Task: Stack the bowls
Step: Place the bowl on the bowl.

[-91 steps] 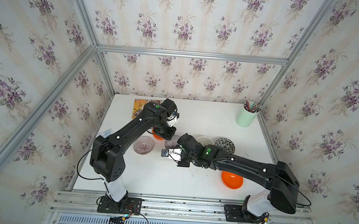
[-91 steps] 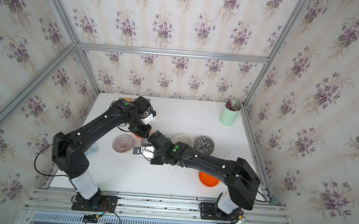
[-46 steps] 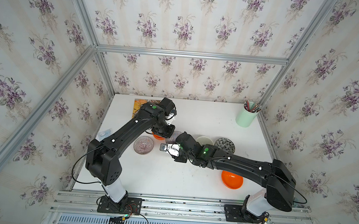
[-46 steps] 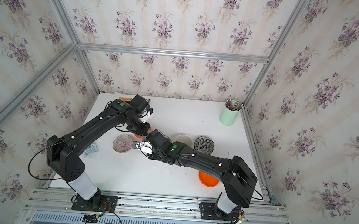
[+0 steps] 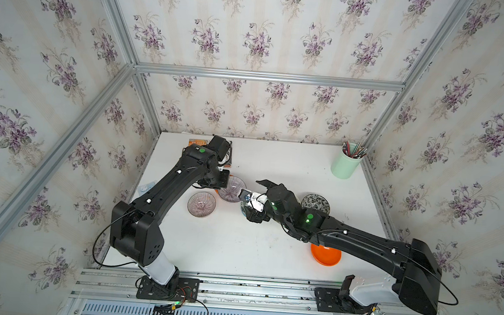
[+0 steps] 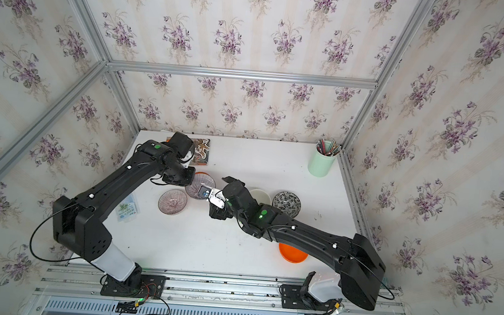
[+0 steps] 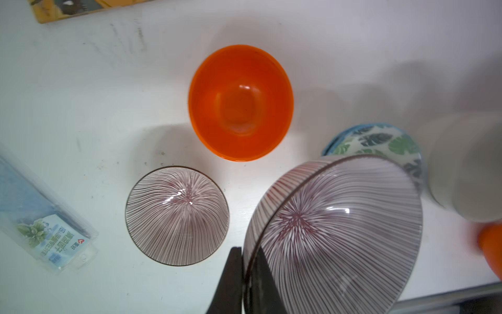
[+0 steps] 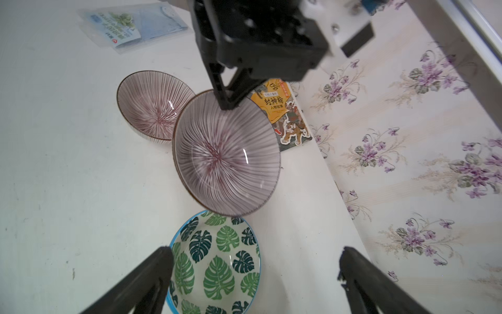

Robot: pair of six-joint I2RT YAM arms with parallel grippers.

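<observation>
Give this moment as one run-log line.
left gripper: shut on purple bowl rim | right gripper: open over leaf-print bowl | other purple bowl: on table

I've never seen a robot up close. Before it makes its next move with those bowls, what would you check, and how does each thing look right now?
1. The left end effector is shut on the rim of the lifted striped bowl: ok.
2. The lifted striped bowl is held level: not ok, it is tilted.
3. The second striped bowl stands upright and empty on the table: ok.
4. The lifted striped bowl hangs straight above the second striped bowl: not ok, it is off to one side.
5. The right end effector is open and holds nothing, above the leaf bowl: ok.
</observation>
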